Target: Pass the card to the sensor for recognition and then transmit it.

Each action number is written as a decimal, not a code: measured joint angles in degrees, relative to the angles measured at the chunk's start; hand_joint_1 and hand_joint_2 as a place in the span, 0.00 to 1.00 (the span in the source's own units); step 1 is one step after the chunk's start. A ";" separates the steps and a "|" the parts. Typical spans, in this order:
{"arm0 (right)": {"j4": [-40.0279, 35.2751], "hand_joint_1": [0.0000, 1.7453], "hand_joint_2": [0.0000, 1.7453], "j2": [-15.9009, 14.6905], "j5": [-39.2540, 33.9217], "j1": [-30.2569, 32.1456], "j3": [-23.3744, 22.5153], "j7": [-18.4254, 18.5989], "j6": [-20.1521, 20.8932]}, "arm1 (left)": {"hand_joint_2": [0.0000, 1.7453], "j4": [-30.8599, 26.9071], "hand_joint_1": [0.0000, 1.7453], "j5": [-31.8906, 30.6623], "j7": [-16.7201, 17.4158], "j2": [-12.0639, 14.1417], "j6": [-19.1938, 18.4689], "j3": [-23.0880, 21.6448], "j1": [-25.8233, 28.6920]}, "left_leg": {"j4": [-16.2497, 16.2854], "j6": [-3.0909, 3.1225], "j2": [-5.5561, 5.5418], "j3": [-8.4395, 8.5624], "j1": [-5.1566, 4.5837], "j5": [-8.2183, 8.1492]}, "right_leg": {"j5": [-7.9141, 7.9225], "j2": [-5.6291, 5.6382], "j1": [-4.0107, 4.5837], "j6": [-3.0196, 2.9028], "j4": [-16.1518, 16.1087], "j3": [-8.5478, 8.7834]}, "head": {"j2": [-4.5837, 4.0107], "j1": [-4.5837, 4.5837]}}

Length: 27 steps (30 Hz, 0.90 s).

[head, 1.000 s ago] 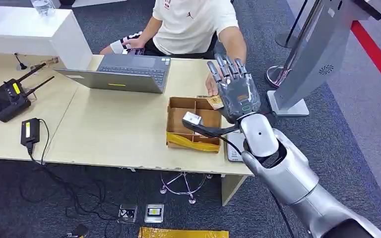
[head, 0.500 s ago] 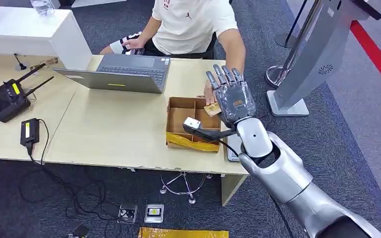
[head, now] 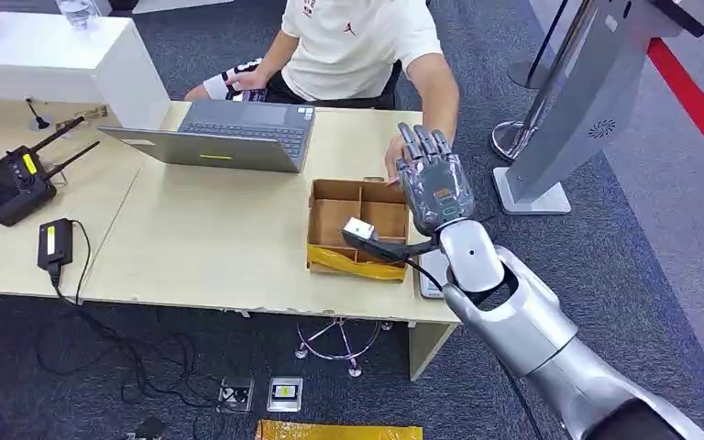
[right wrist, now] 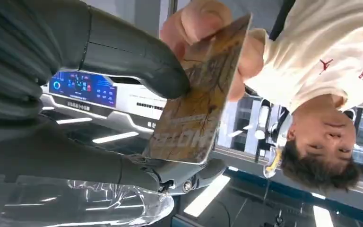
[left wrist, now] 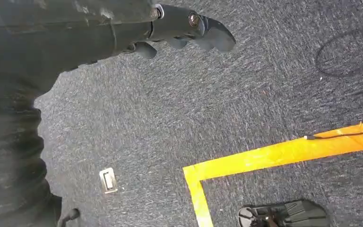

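The right hand (head: 434, 181) is raised above the far right part of the surface (head: 229, 238), with its back toward the head camera and its fingers pointing away from the robot. In the right wrist view the card (right wrist: 199, 94) lies between the thick thumb (right wrist: 137, 54) and the darker fingers (right wrist: 189, 172) of this hand, so the hand holds it. The person's hand (right wrist: 203, 28) pinches the far end of the same card, just beyond the robot's fingertips. The person (head: 357, 46) sits behind the surface, opposite the right hand. Just beside the hand, toward the robot's left, the open cardboard box (head: 357, 229) with compartments stands on the surface. Further to the left of the hand is a grey laptop (head: 229, 137).

The left hand (left wrist: 189, 30) hangs over the carpet floor (left wrist: 246, 94); its fingers are open and it holds nothing.
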 joint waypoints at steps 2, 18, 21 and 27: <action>0.28 1.00 1.00 0.00 -0.18 0.04 0.00 -0.09 -0.28 | 1.00 0.00 0.00 0.07 0.00 0.00 0.00 0.00 -0.01 | 0.00 0.00 0.00 0.01 0.00 0.00 | 0.00 0.01 0.00 0.00 0.00 0.00 | 0.00 0.00; 1.88 1.00 1.00 -1.62 -17.26 5.19 -7.32 -0.26 -12.46 | 1.00 0.15 0.00 1.24 0.24 0.00 0.07 0.00 0.11 | 0.02 0.01 0.04 0.02 -0.01 -0.01 | 0.00 0.04 -0.01 0.00 -0.03 -0.03 | 0.00 0.00; 2.14 1.00 1.00 -3.04 -19.99 6.70 -9.48 -0.30 -14.88 | 1.00 0.20 0.00 1.49 0.46 0.02 0.11 0.00 0.13 | 0.02 0.01 0.04 0.02 -0.01 -0.01 | 0.00 0.06 -0.01 0.00 -0.03 -0.03 | 0.00 0.00; 3.15 1.00 1.00 -5.18 -25.62 9.24 -13.88 -1.20 -18.05 | 1.00 0.28 0.00 1.90 1.07 0.04 0.35 0.00 0.14 | 0.02 0.02 0.05 0.01 -0.01 -0.02 | 0.00 0.12 -0.01 0.00 -0.03 -0.04 | 0.00 0.00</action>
